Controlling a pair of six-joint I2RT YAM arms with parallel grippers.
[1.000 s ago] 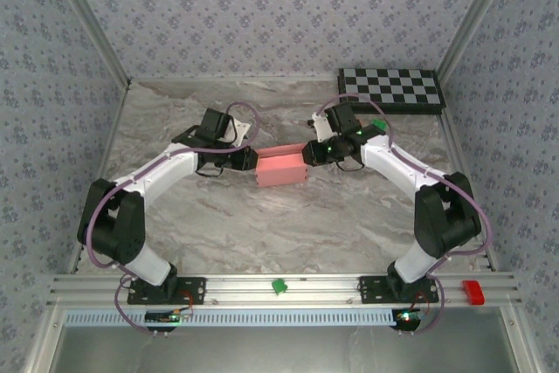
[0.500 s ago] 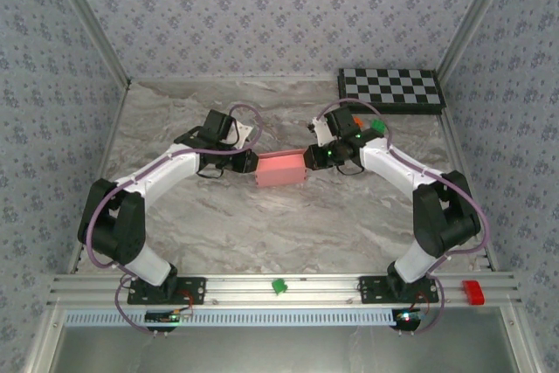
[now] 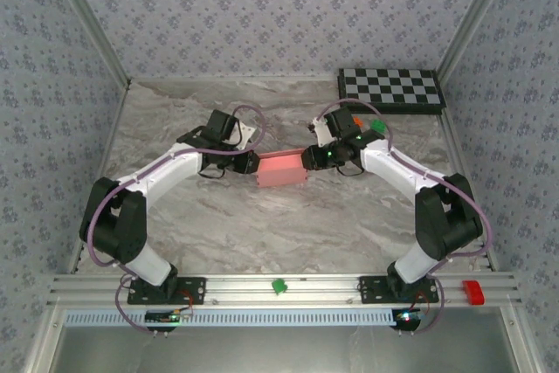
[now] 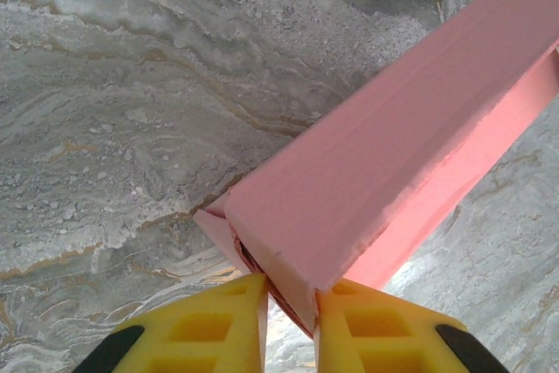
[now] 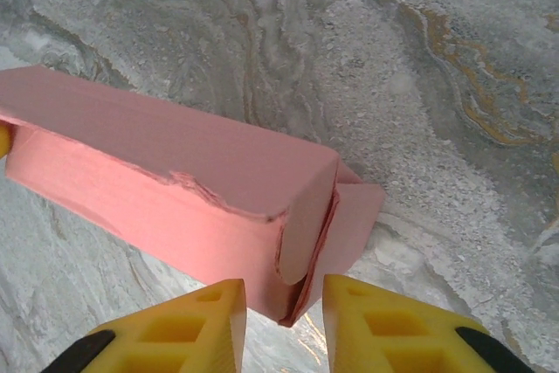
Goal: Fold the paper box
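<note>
The paper box (image 3: 279, 169) is a salmon-pink folded rectangular box lying lengthwise on the marble table, between the two arms. My left gripper (image 3: 251, 163) is at its left end. In the left wrist view the yellow fingers (image 4: 210, 329) are shut on the end flap of the box (image 4: 376, 172), pinching it at the left gripper (image 4: 291, 290). My right gripper (image 3: 307, 157) is at the right end. In the right wrist view the right gripper (image 5: 282, 294) is open. The box's (image 5: 157, 163) lower corner and loose end flap (image 5: 349, 216) sit between the jaws with a gap on each side.
A black-and-white checkerboard (image 3: 390, 89) lies at the back right corner. A small green piece (image 3: 376, 126) sits just behind the right wrist. Patterned walls close in the table on three sides. An aluminium rail (image 3: 332, 286) runs along the near edge.
The right gripper's jaws have parted and let go of the box's right end. The box, the left gripper and both arms have barely moved.
</note>
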